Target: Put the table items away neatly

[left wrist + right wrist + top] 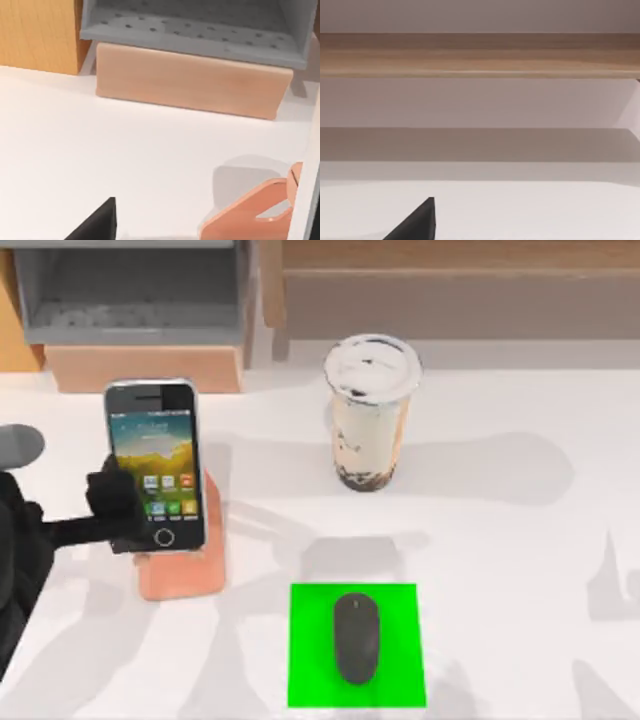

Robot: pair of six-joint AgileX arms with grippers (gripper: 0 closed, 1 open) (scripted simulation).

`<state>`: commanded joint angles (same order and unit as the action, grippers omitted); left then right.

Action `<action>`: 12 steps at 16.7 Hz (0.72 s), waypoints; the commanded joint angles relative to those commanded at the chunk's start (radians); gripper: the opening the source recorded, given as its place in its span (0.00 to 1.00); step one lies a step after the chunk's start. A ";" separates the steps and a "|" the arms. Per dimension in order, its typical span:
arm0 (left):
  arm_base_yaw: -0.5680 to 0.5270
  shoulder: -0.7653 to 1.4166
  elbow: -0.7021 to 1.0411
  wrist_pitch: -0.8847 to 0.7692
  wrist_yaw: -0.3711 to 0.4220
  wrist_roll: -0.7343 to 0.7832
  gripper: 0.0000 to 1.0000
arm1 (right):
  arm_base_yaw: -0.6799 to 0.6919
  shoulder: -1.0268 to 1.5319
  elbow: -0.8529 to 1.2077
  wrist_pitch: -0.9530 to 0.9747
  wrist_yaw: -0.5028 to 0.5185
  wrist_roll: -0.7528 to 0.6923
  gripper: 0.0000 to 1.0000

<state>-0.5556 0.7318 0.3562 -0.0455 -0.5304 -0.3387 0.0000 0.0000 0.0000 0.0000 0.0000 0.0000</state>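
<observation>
The smartphone (152, 455) stands propped on the salmon-pink stand (182, 570) at the table's (510, 540) left, its colourful screen facing up. My left gripper (116, 504) is at the phone's lower left edge, fingers apart and not closed on it. In the left wrist view one black finger (97, 224) shows, with the stand (247, 217) and the phone's silver edge (306, 200) off to the side. The dark grey mouse (356, 637) lies on the green square (310, 680) at the front middle. The milk-tea cup (370, 415) stands upright at the back middle. A black finger (415, 222) of my right gripper shows over bare table.
A grey perforated shelf unit (130, 290) on a pale wooden block (145, 368) stands at the back left, beside an orange wooden panel (37, 35). A long wooden ledge (450, 290) runs along the back right. The table's right half is bare.
</observation>
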 joint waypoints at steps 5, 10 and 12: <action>0.278 -0.389 -0.179 0.024 0.266 0.169 1.00 | 0.000 0.000 0.000 0.000 0.000 0.000 1.00; 0.502 -0.676 -0.322 0.041 0.480 0.306 1.00 | 0.000 0.000 0.000 0.000 0.000 0.000 1.00; 0.548 -0.724 -0.351 0.045 0.523 0.334 1.00 | 0.000 0.000 0.000 0.000 0.000 0.000 1.00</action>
<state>-0.0078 0.0079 0.0050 -0.0006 -0.0075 -0.0048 0.0000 0.0000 0.0000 0.0000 0.0000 0.0000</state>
